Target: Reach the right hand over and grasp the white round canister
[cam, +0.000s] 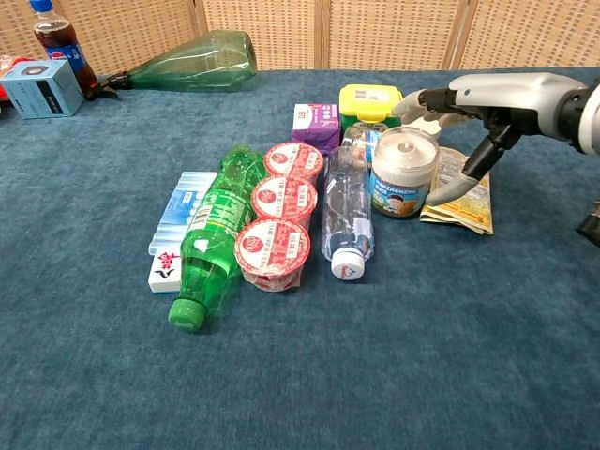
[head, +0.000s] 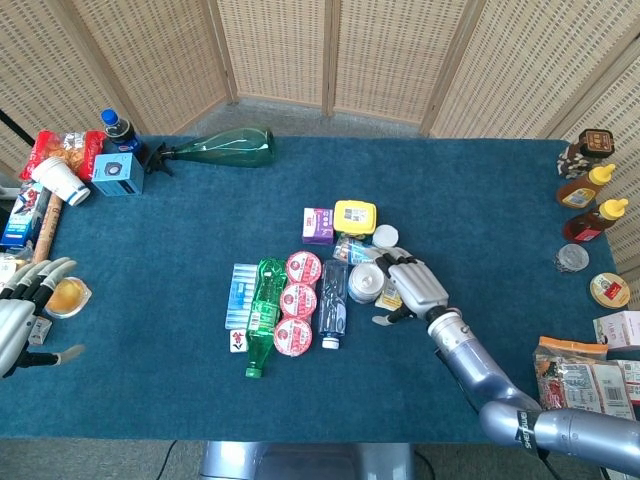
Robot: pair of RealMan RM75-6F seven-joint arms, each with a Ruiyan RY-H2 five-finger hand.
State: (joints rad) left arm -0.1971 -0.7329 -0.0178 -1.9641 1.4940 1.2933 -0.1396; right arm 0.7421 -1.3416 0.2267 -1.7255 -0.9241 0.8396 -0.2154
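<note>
The white round canister point(cam: 403, 173) stands upright in the middle cluster, right of a clear water bottle point(cam: 346, 208); the head view shows the canister point(head: 364, 283) from above. My right hand point(cam: 467, 111) hovers just right of and above it, fingers spread, thumb reaching down beside its right side; nothing is held. In the head view the right hand point(head: 410, 285) lies against the canister's right edge, over a yellow snack packet point(cam: 461, 190). My left hand point(head: 22, 320) rests open at the table's far left edge.
Around the canister lie a yellow tub point(cam: 371, 101), a purple carton point(cam: 315, 124), a small white lid point(cam: 424, 124), three red-lidded cups point(cam: 283, 200) and a green bottle point(cam: 215, 233). Sauce bottles point(head: 590, 200) stand far right, snack bags point(head: 590, 385) near right.
</note>
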